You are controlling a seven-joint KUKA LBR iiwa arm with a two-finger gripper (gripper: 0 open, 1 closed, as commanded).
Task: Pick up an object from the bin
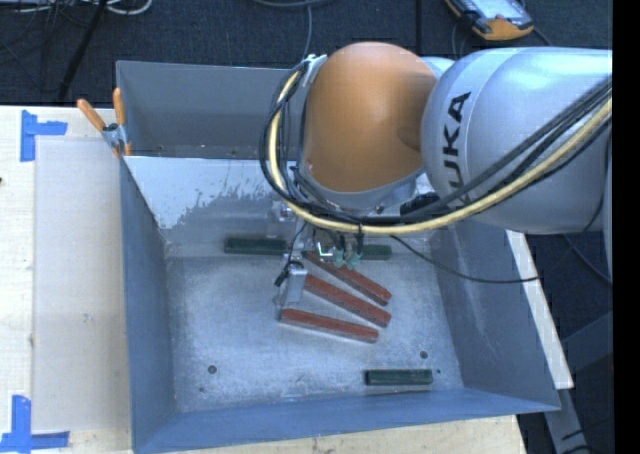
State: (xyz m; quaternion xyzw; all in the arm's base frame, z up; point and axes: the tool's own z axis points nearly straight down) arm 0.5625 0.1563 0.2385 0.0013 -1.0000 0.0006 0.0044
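Note:
My gripper [291, 290] hangs low in the middle of the bin, under the arm's orange cover. Its tip is at the left ends of three reddish-brown flat bars that lie side by side, slanting down to the right: an upper bar [352, 282], a middle bar [348, 302] and a lower bar [328, 326]. The tip looks closest to the middle and lower bars; whether it touches them I cannot tell. Nothing shows in its grip.
Two short dark green bars lie along the back of the bin floor, one on either side of the gripper. A third dark green bar [398, 377] lies near the front right corner. The arm covers the bin's back right.

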